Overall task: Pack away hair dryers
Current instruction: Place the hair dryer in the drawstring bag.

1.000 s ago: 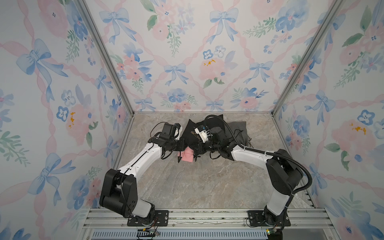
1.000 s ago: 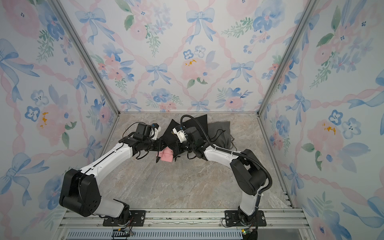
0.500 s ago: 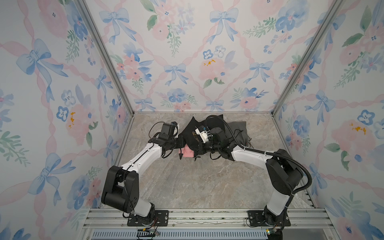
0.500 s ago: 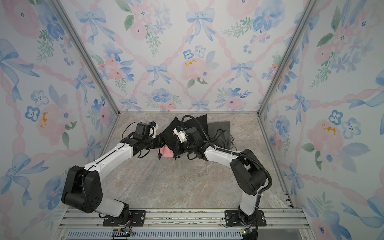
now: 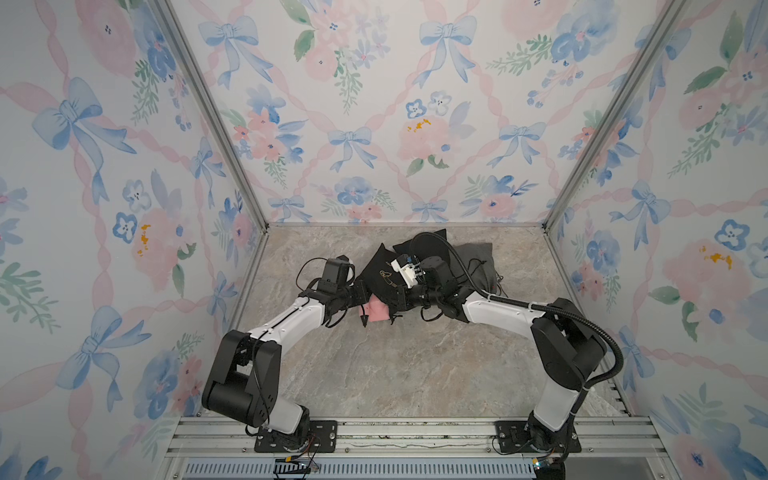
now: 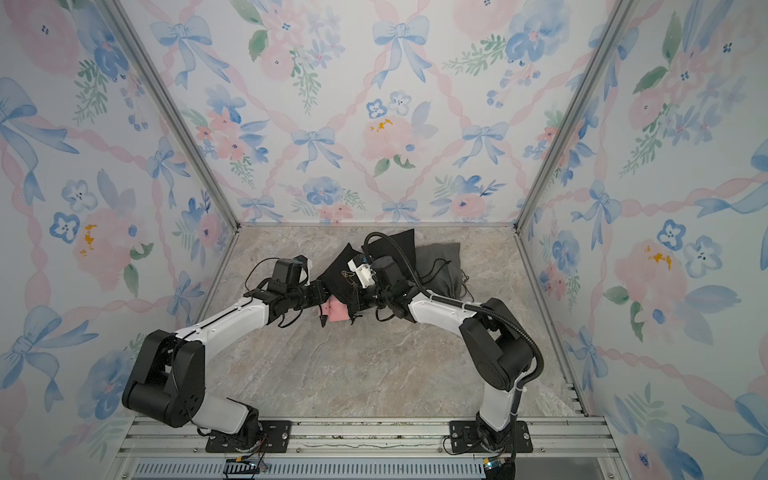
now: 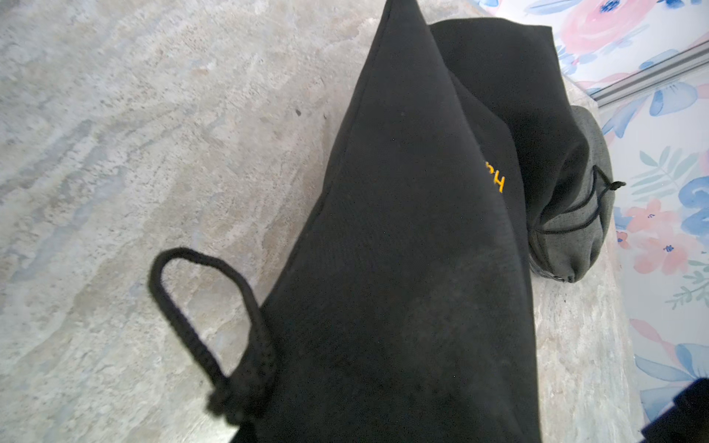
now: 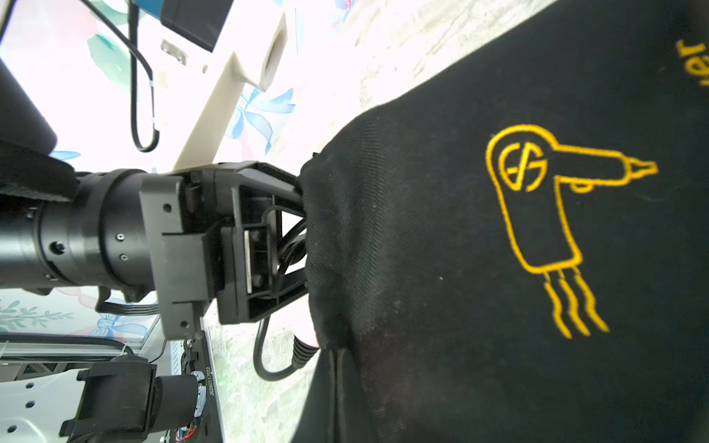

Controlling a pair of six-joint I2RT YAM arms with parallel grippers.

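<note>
Near half of the desk point(image 5: 415, 374): bare. Mid-desk, both arms meet. The pink hair dryer point(image 5: 377, 311) sits at the mouth of the black pouch point(image 5: 380, 272), part in and part out, with its black plug point(image 5: 365, 319) on the near side. Left end effector point(image 8: 297, 230): jaws part-way apart, tips buried in the pouch mouth with cord strands between them; whether they clamp the dryer cannot be told. Right end effector point(image 5: 394, 298): closed, seemingly pinching the pouch rim from the opposite side. Change over the last second: the pouch body is spread wider and drawn toward the left arm, while the pink patch showing is about the same size. Reading: mid-insertion, the cloth is being worked over a dryer not yet swallowed. Drawstring loop point(image 7: 207, 318) is slack, not pulled. Toward the far edge, a second black pouch point(image 5: 424, 243) and a grey pouch point(image 5: 478, 257) lie touching, both bulging, the grey one cinched. They probably hold the other dryers, though none is visible.
</note>
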